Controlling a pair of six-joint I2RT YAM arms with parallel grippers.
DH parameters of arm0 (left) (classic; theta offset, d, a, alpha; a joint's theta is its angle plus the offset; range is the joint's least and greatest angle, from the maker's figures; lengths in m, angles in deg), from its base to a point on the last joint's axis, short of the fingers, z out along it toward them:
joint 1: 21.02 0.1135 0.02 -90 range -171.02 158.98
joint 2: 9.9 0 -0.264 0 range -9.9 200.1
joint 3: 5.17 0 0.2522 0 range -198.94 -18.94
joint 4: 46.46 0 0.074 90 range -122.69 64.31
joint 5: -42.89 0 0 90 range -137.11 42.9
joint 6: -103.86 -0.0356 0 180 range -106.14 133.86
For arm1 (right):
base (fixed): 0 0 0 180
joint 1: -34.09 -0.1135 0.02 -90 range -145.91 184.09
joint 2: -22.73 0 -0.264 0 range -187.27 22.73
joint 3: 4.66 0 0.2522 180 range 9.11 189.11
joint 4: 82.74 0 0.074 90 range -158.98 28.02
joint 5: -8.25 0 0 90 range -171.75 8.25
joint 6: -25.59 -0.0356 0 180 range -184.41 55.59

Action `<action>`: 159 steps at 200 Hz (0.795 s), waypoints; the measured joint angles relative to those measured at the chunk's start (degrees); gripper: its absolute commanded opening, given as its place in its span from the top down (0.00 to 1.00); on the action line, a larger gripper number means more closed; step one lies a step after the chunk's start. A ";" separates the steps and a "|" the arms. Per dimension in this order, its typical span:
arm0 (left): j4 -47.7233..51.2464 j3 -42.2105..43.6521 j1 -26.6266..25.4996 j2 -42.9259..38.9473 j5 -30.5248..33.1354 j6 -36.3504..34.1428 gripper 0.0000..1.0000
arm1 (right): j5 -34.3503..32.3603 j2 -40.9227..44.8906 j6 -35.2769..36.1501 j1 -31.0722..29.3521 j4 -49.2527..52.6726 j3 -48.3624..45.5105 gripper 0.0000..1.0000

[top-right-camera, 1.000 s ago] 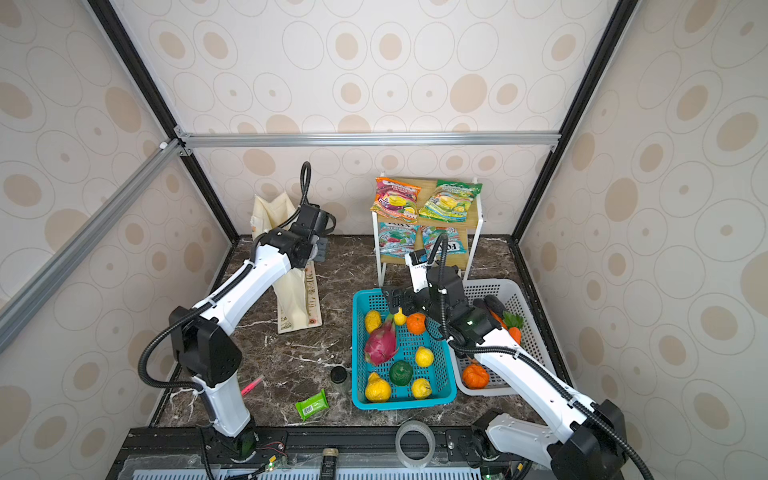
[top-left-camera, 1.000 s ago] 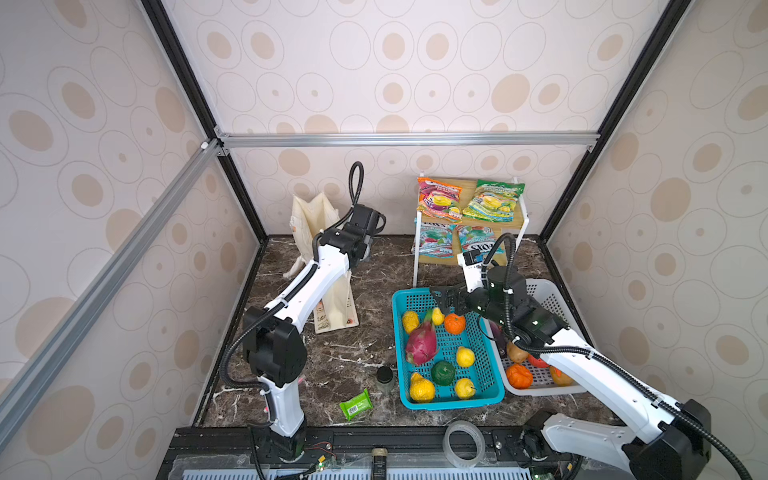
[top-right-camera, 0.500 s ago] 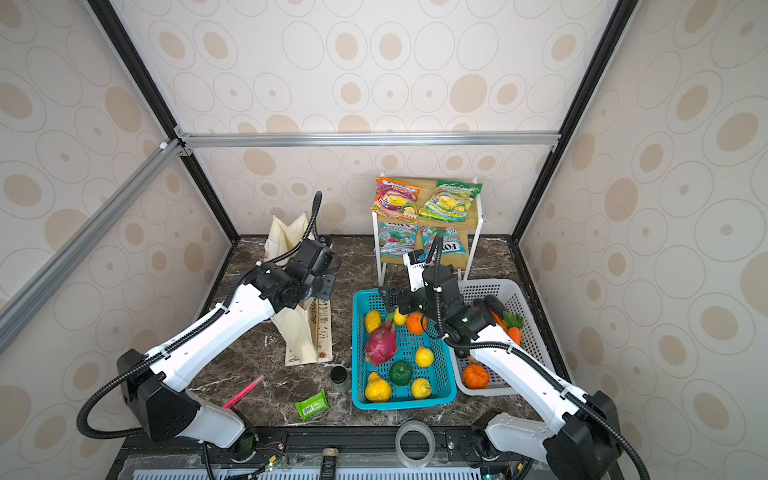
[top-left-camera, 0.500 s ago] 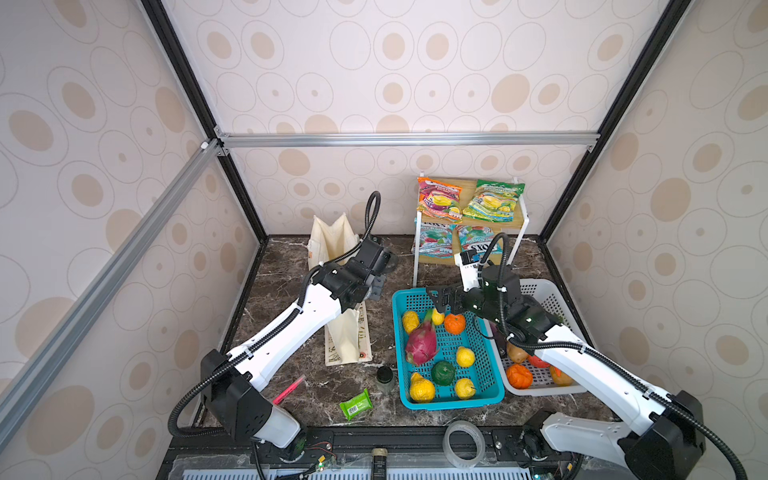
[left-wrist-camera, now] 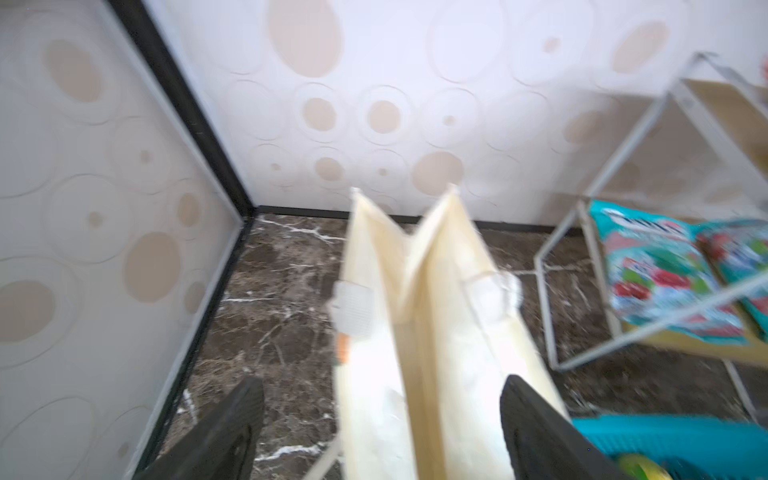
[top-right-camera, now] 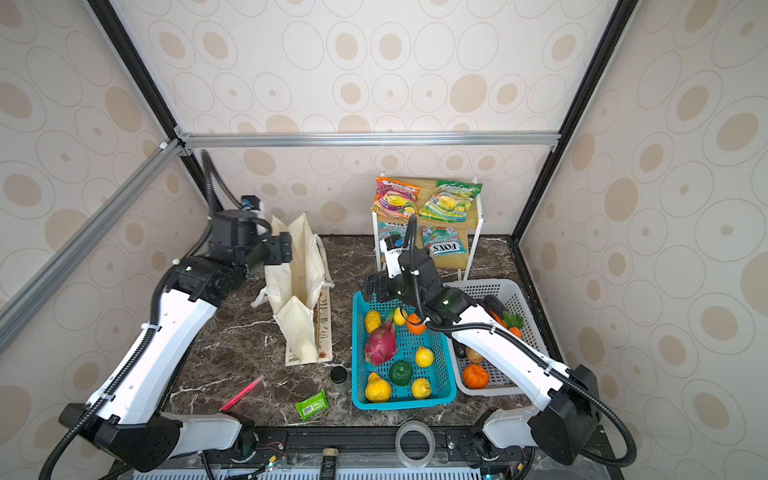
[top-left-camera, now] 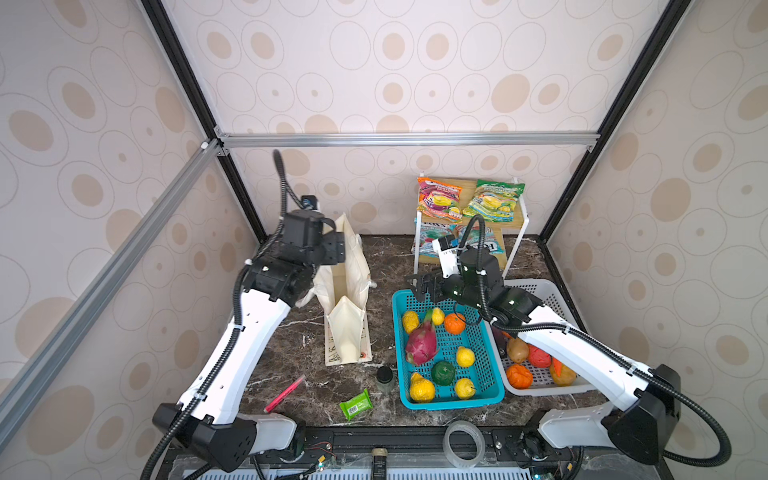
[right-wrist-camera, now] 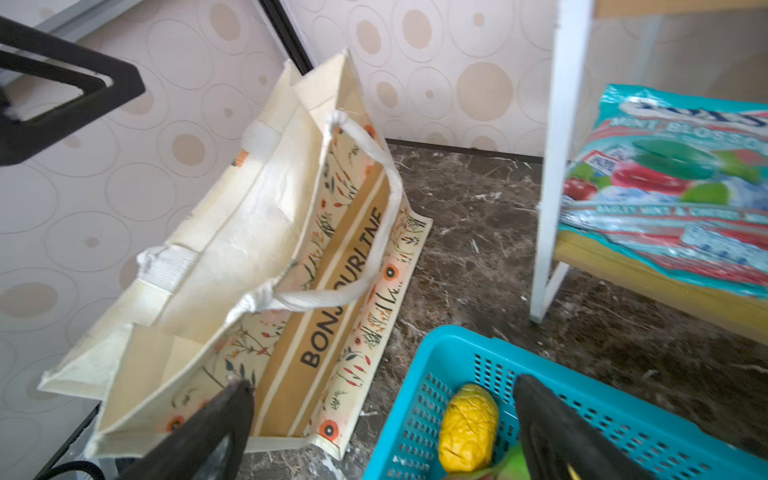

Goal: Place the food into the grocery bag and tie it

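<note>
**Operator:** Where is the bag, and what are the arms holding?

**Inspector:** The grocery bag (top-left-camera: 347, 291) stands on the surface, left of the blue basket (top-left-camera: 451, 405). Its mouth is up and its end walls are folded inward. Your left end effector (left-wrist-camera: 382, 384) is spread wide above the bag and clamps nothing. Your right end effector (right-wrist-camera: 382, 384) hangs fully spread and empty over the basket's far left corner.

**Operator:** How will the goods handle?

**Inspector:** In my judgement the canvas is light and limp, so it will sag or tip if you nudge it. Take it by the rim or a white handle (right-wrist-camera: 392, 195). The dragon fruit (top-left-camera: 422, 343) and dark green ball (top-left-camera: 442, 372) look light and prone to rolling, so close across their middles. The snack packets (top-left-camera: 440, 199) on the far shelf (right-wrist-camera: 561, 124) look glossy and slippery. Pinch them at an edge seam.
</note>
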 measured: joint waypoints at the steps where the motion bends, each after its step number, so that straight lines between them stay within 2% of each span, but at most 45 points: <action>1: -0.09 0.17 0.26 -0.07 -0.09 0.00 0.19 | -0.02 -0.17 0.00 -0.09 0.13 0.28 0.00; 27: -1.44 5.62 2.49 1.01 -3.02 -0.94 0.35 | 0.63 -6.03 0.20 -2.60 2.89 6.99 0.00; 43: -2.10 8.81 2.47 2.97 -4.90 -1.81 0.56 | 0.92 -7.93 0.17 -3.41 3.91 8.04 0.00; 61: -2.45 12.13 2.36 4.35 -5.53 -1.86 0.88 | 1.27 -9.79 0.00 -3.69 5.09 8.92 0.00; 70: -2.43 13.38 2.21 4.42 -5.46 -1.92 0.93 | 1.38 -10.86 -0.11 -3.74 5.35 9.62 0.00; 90: -2.75 14.56 1.68 3.41 -5.64 -1.84 0.89 | 1.42 -13.66 -0.61 -3.74 5.86 12.22 0.00; 98: -2.71 14.67 1.25 2.60 -5.70 -1.79 0.84 | 1.57 -15.08 -0.96 -3.74 6.10 13.94 0.00; 102: -2.71 14.69 1.07 2.19 -5.73 -1.77 0.77 | 1.57 -15.89 -1.20 -3.74 6.19 14.93 0.00; 114: -2.69 14.75 0.66 0.59 -5.60 -2.08 0.45 | 1.60 -18.47 -1.84 -3.74 6.49 17.97 0.00; 118: -2.73 14.75 0.57 0.13 -5.62 -1.99 0.40 | 1.62 -19.28 -2.16 -3.74 6.47 18.86 0.00; 135: -3.15 14.75 0.50 -1.53 -5.22 -2.21 0.30 | 2.19 -23.28 -3.37 -3.74 6.86 23.28 0.00; 159: -4.70 15.10 1.27 -0.81 -4.72 -2.51 0.32 | 3.19 -29.51 -4.81 -3.74 7.82 29.86 0.00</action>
